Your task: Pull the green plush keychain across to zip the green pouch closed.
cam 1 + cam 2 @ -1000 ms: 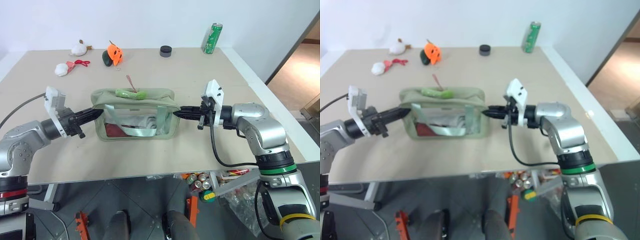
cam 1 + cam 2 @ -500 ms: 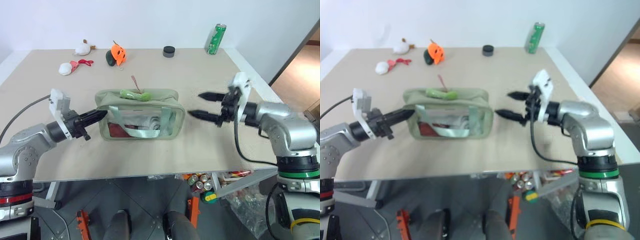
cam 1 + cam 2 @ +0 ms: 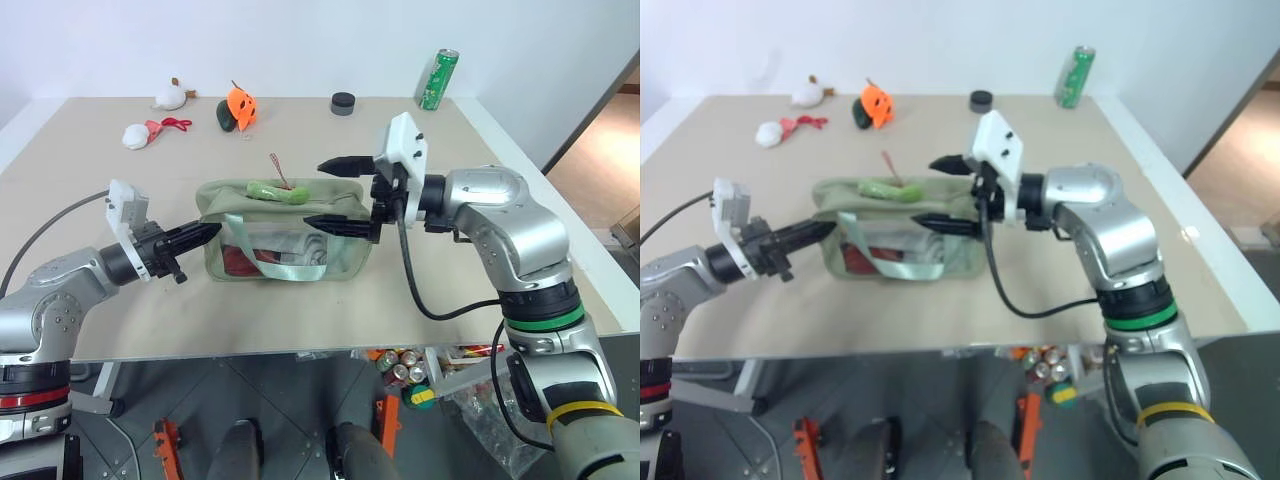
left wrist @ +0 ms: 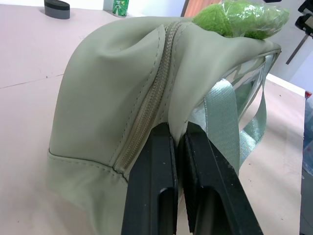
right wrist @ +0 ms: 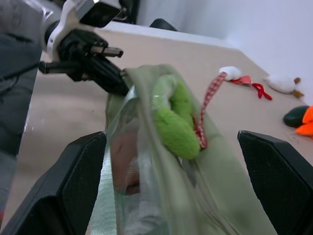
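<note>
— Your right gripper (image 3: 336,192), mid-frame, stands spread wide, one finger above and one in front of the green pouch (image 3: 285,230), grasping nothing.

— And the left?

— Your left gripper (image 3: 203,234) pinches the pouch's left end. You see the green plush keychain (image 3: 270,189) lying on the pouch's top.

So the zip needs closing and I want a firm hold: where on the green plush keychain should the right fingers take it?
Probably across the middle of the green plush keychain, coming from the right end of the green pouch. It lies lengthwise along the pouch's top, so open fingers can straddle its narrow width.
</note>
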`<state>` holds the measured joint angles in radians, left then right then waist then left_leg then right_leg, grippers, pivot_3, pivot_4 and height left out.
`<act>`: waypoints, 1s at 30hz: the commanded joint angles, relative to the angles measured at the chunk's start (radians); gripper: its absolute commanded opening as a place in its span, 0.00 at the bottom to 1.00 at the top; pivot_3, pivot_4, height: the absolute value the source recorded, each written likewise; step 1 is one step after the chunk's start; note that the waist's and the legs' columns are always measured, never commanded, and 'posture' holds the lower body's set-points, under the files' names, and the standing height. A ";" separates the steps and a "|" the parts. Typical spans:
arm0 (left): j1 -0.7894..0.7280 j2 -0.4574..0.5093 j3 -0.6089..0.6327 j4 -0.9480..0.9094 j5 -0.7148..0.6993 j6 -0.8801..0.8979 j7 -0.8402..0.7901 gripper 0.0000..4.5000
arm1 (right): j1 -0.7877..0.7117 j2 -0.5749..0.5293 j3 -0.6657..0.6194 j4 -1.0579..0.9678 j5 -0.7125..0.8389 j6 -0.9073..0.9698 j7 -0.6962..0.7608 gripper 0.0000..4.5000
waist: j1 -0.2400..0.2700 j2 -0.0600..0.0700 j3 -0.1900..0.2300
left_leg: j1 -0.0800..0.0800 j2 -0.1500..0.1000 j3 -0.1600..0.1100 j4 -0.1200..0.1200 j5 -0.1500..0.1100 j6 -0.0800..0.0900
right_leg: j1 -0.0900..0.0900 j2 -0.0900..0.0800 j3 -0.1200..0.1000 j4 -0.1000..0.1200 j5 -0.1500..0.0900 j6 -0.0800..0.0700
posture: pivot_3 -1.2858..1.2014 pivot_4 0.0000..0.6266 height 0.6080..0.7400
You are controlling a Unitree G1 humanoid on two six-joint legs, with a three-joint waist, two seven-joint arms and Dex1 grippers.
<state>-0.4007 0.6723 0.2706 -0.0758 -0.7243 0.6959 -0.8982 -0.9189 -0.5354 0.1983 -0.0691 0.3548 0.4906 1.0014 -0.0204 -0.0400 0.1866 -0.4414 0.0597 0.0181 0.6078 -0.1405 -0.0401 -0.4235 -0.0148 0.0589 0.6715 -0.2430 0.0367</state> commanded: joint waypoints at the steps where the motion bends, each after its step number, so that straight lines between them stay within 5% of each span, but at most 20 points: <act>1: 0.006 -0.012 -0.041 -0.028 0.005 0.012 0.004 0.00 | -0.057 0.018 0.021 0.040 -0.061 -0.087 0.012 0.99 | 0.000 0.000 0.000 | 0.000 0.000 0.000 0.000 0.000 0.000 | 0.000 0.000 0.000 0.000 0.000 0.000 | 0.52 0.24 1.00; 12: 0.027 -0.029 -0.046 -0.065 -0.002 0.020 0.024 0.00 | -0.114 0.103 0.044 0.172 -0.126 -0.184 0.047 0.99 | 0.002 0.000 0.000 | 0.000 0.000 0.000 0.000 0.000 0.000 | 0.001 0.000 -0.001 -0.002 0.001 0.000 | 0.52 0.24 1.00; 25: 0.039 -0.039 -0.046 -0.077 -0.005 0.024 0.032 0.00 | -0.117 0.119 0.023 0.216 -0.136 -0.211 0.077 0.03 | 0.002 0.000 0.000 | 0.000 0.000 0.000 0.000 0.000 0.000 | 0.002 0.000 -0.001 -0.003 0.002 0.001 | 0.52 0.24 1.00; 30: 0.040 -0.041 -0.046 -0.076 -0.003 0.022 0.031 0.00 | -0.110 0.109 0.019 0.210 -0.135 -0.209 0.090 0.01 | 0.002 0.000 0.000 | 0.000 0.000 0.000 0.000 0.000 0.000 | 0.002 0.000 -0.001 -0.003 0.002 0.001 | 0.52 0.24 1.00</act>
<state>-0.3728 0.6393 0.2707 -0.1303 -0.7270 0.7036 -0.8598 -1.0000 -0.4181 0.2448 0.1596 0.2122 0.2924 1.0860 -0.0188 -0.0401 0.1865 -0.4418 0.0597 0.0179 0.6076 -0.1404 -0.0400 -0.4220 -0.0153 0.0579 0.6681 -0.2410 0.0377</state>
